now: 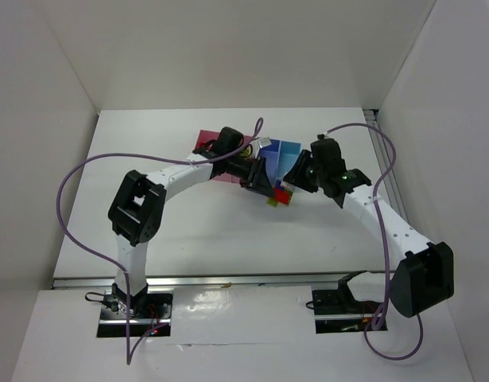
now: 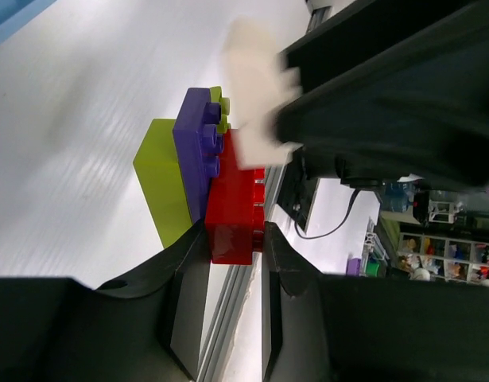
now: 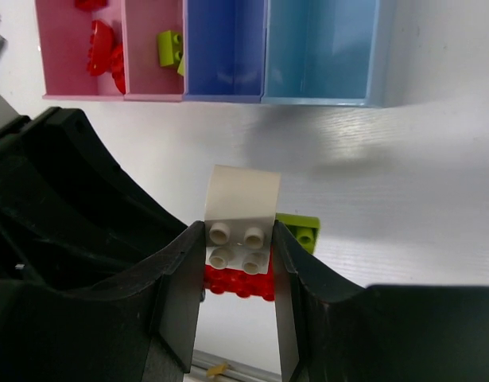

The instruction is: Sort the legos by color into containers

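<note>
black fingers [image 2: 188, 270] of the left gripper [image 2: 234, 239] fill the bottom of the left wrist view, closed from both sides on the end of a red brick [image 2: 236, 199]. a purple brick [image 2: 198, 147] lies flat against that red one, and a yellow-green brick [image 2: 163, 187] lies against the purple one on its far side, towards the white table [image 2: 85, 119]. at the other end of the red brick a white brick [image 2: 256, 119], blurred here, meets it. in the right wrist view the right gripper [image 3: 238, 235] is clamped on that white brick, studs facing the camera, with the red brick showing directly below it and a corner of the yellow-green one just beside it on the right. both grippers grip the same joined cluster [image 1: 281, 196] of legos, each on a different brick; whether the cluster touches the table i cannot tell. beyond it the containers stand in a row: the wide pink bin [image 3: 61, 48] with red bricks [image 3: 105, 49] inside, the narrower pink bin [image 3: 149, 76] with yellow-green bricks [image 3: 171, 48], then the blue bin [image 3: 224, 56] and the light blue bin [image 3: 320, 56]. from above, the left arm [image 1: 172, 179] and the right arm [image 1: 371, 207] meet over the cluster just in front of the bins, near the middle of the table
</note>
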